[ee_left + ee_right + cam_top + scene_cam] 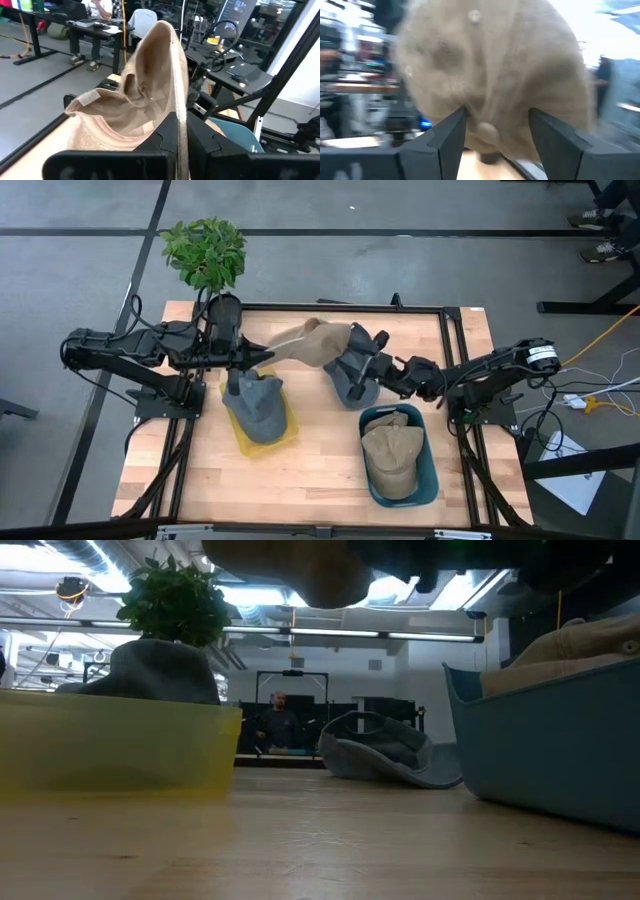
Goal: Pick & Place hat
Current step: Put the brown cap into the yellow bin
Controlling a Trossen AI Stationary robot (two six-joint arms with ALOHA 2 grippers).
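A tan hat [312, 340] hangs in the air over the table's far middle, between my two grippers. My left gripper [268, 356] comes from the table's left and is shut on the hat's brim. The left wrist view looks into the hat's hollow inside [135, 100]. My right gripper [362, 352] comes from the right and is open. Its two fingers [451, 131] stand on either side of the hat's rounded crown [495, 75]. A grey hat [350, 385] lies with its brim on the table under the right gripper. My left gripper pinches the brim's edge [181, 107] between its two shut fingers. The fingers come nearly level from the table's left. The hat is lifted clear of the table and reaches away toward the right arm, its opening turned sideways. My right gripper: whether its fingers touch the crown, I cannot tell.
A yellow bin [240, 435] with a grey hat [262, 405] in it stands at the near left. A teal bin [428, 470] holding a tan hat [392, 455] stands at the near right. A potted plant [205, 252] stands at the far left edge. People sit in the room beyond the table.
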